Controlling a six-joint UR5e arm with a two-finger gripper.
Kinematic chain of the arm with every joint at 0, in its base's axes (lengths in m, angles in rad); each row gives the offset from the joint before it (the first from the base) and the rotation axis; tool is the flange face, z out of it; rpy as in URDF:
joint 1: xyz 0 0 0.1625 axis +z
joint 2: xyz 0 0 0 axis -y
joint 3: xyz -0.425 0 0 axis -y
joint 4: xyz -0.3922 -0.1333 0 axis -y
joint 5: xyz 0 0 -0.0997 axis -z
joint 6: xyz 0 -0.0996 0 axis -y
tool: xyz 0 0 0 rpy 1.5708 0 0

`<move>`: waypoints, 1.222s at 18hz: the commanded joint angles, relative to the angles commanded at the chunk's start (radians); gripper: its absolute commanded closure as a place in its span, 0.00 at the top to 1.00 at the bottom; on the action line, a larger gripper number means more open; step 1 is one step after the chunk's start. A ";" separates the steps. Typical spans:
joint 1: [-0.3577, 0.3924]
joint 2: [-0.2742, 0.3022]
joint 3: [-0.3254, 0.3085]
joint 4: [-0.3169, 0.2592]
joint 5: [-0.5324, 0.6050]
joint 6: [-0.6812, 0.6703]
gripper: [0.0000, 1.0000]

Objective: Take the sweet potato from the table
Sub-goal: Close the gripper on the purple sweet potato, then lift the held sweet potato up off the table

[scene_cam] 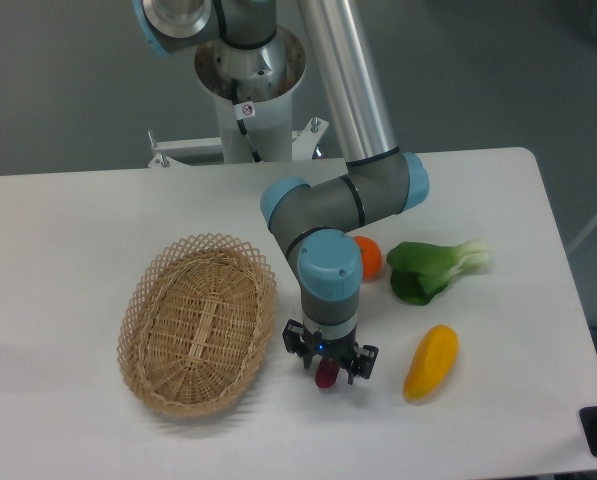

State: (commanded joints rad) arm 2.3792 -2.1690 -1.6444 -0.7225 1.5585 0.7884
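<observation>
On white table (78,215), wicker basket (198,322), sweet potato (327,376), grey backdrop.

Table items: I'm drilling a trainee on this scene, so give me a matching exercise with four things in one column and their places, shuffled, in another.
Things:
1. sweet potato
2. wicker basket
3. yellow pepper
4. orange fruit

Places:
A. partly hidden behind the arm, beside the leafy green
B. far left of the group, nothing in it
C. under the tool
D. right of the tool, below the leafy green

Pairs: 1-C, 2-B, 3-D, 4-A
</observation>
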 joint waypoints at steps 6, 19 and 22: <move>0.000 0.009 0.002 0.003 0.000 0.011 0.32; 0.044 0.129 0.055 -0.017 -0.011 0.144 0.19; 0.069 0.173 0.055 -0.025 -0.028 0.222 0.19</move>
State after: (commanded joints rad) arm 2.4481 -1.9959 -1.5892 -0.7470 1.5310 1.0106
